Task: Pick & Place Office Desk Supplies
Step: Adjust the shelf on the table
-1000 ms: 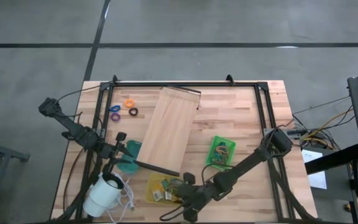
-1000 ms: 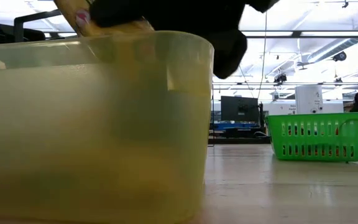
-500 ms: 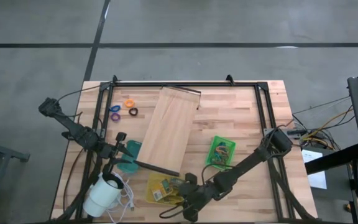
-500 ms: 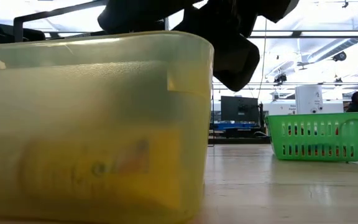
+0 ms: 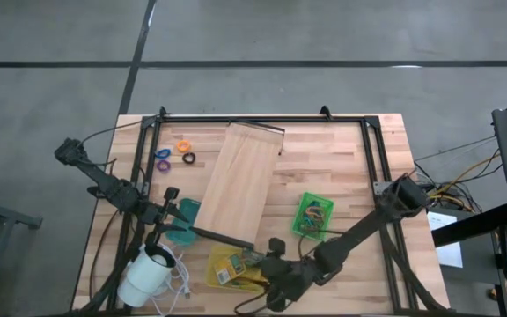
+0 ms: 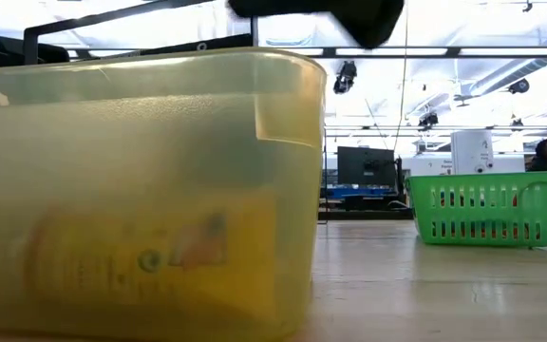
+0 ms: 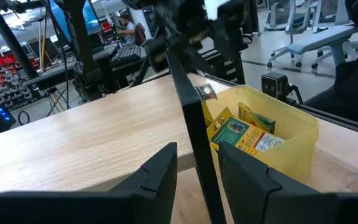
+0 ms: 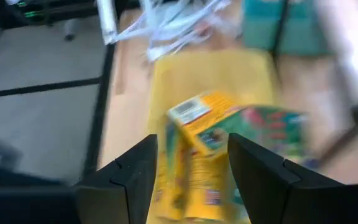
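Counter (image 5: pixel 341 167): pale wood, dark frame rails along its edges.

Yellow bin (image 5: pixel 221 257): translucent, near the front edge, left of centre. Holds several yellow-green packets (image 7: pixel 244 132) lying loose and overlapping (one shows through the bin wall in the low view (image 6: pixel 150 252)).

Green basket (image 5: pixel 312 216): slotted plastic, right of the yellow bin, well apart from it; coloured rubber-band loops (image 5: pixel 314 211) inside.

Rings: orange ring (image 5: pixel 182 146), purple ring (image 5: pixel 163 154), blue ring (image 5: pixel 164 165) and black ring (image 5: pixel 188 158), clustered on the counter's far left, beside the board.

Wooden board (image 5: pixel 243 180): long, pale, lying at a slant across the middle of the counter.

Teal container (image 5: pixel 181 217): just beside the left gripper.

White round device (image 5: pixel 145 275): front left corner, white cord trailing beside it.

Right gripper (image 8: pixel 191 171): above the yellow bin's front right corner, fingers spread apart, nothing between them; packets lie directly below.

Left gripper (image 7: pixel 197 171): low at the counter's left, near the board's lower end; fingers part-way apart with a thin dark bar (image 7: pixel 194 134) standing in the gap (cannot tell whether they press it).
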Available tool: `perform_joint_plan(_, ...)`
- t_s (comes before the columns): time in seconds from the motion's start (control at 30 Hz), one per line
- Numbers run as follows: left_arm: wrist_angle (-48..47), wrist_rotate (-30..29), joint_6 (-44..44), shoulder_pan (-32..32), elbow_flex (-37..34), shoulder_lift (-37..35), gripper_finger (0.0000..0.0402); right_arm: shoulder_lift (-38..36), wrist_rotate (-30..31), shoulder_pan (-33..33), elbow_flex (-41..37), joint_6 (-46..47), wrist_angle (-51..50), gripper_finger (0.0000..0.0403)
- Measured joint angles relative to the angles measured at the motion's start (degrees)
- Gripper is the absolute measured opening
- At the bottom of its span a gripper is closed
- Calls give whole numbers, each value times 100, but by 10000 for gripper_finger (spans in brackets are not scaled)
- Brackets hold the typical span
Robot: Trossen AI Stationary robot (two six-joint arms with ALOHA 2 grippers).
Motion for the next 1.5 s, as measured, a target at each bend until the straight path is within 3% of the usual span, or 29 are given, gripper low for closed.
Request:
perform_joint_plan(0.23,0,1,0,-1,0,0,120,-177,1917,312,-1,-808,-48,192)
perform_joint_plan(0.33,0,0,0,-1,0,0,120,-161,2379,330,-5,-1132,75,191)
perform_joint_plan(1.23,-2,16,-2,-3,0,0,120,71,3250,-6,-16,-1604,147,189)
perform_joint_plan(1.4,0,17,0,-1,0,0,120,29,3894,91,-10,-1862,162,189)
perform_joint_plan(1.5,2,17,0,-1,0,0,120,26,3869,104,-10,-1892,149,189)
